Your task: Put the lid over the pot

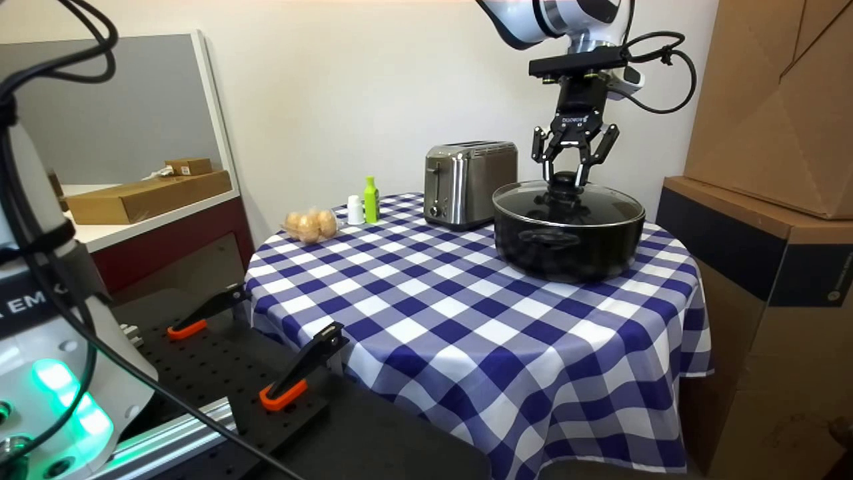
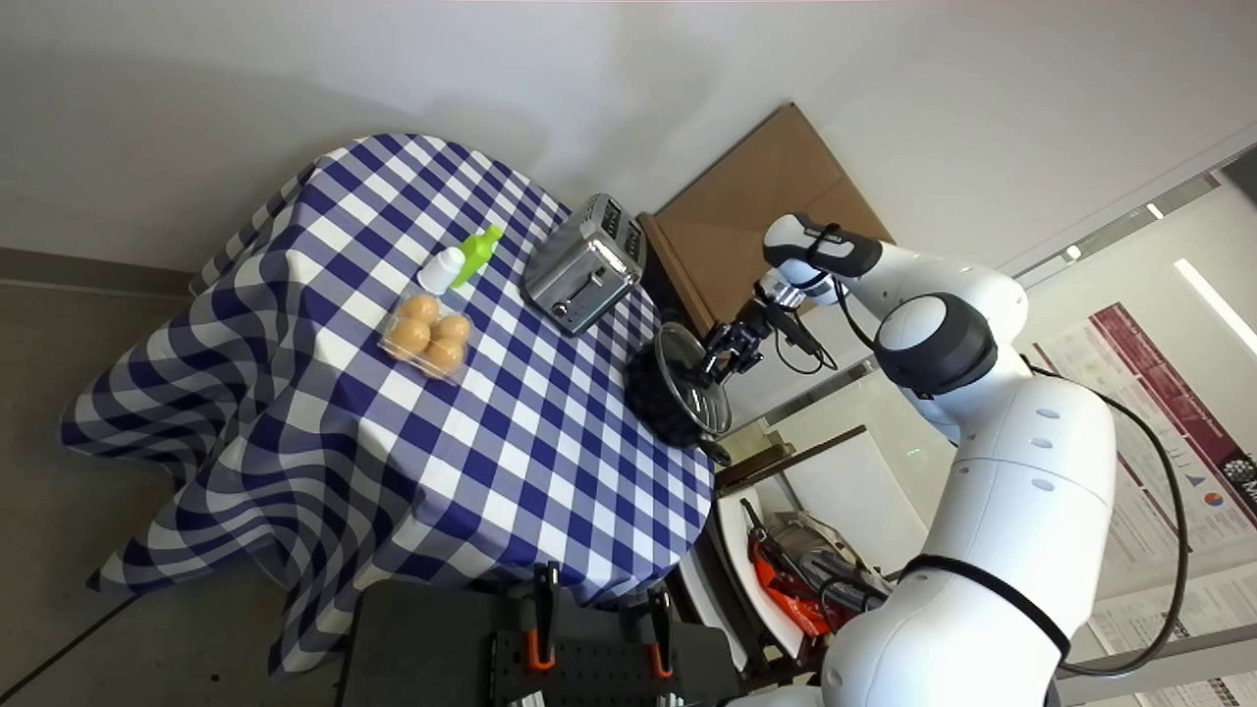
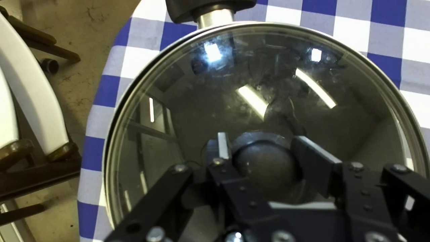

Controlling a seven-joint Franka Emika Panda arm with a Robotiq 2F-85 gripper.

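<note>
A blue-and-white checked, cloth-covered surface [image 1: 406, 287] spanned the centre of the frame in an exterior view. Right of centre stood a wide, low black pot [image 1: 570, 253], with a shiny steel toaster [image 1: 460, 187] near it, above centre. A round, metal-rimmed clear glass lid [image 1: 606, 205] covered the pot, while a black two-fingered hand [image 1: 565, 177], upper right, pinched the lid's dark knob [image 3: 267, 168].

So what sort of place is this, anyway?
Probably a lab with a kitchen mock-up rather than a home: there's a toaster, but also a big robot arm and, behind it, a poster with what look like charts.
</note>
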